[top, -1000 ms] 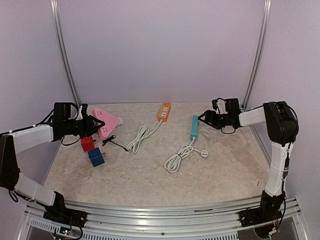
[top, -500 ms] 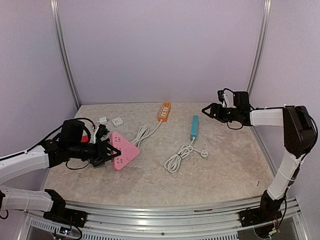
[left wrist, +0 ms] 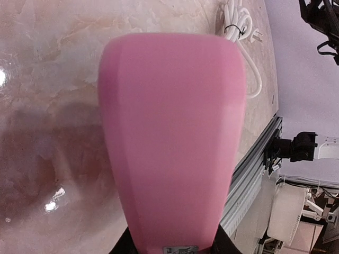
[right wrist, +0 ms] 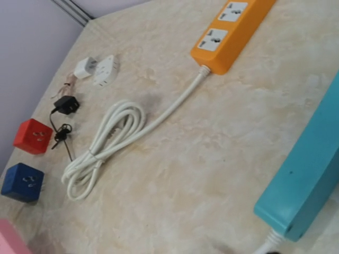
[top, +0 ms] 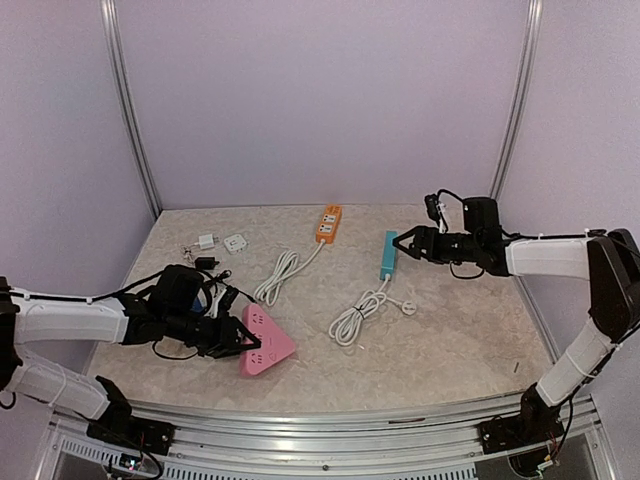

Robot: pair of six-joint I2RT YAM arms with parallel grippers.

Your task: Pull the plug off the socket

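Note:
A pink triangular socket block [top: 268, 343] is at the front left of the table; it fills the left wrist view [left wrist: 172, 137]. My left gripper [top: 238, 337] is shut on its near edge, with dark fingers [left wrist: 123, 246] on either side of it. I see no plug standing in its top face. A small black plug [right wrist: 66, 104] with a thin black cord lies loose on the table [top: 205, 264]. My right gripper [top: 402, 242] hovers by the far end of the teal power strip [top: 387, 254], its fingers wide open, holding nothing.
An orange power strip [top: 328, 223] with a coiled white cord [top: 276, 276] lies at the back. The teal strip's white cord [top: 352, 318] coils mid-table. Two white adapters [top: 220, 241] sit back left. Red [right wrist: 33, 136] and blue [right wrist: 22, 181] cube adapters lie by the left arm.
My left gripper has carried the pink socket block from the back left toward the front and right. My right gripper has risen near the teal strip's far end.

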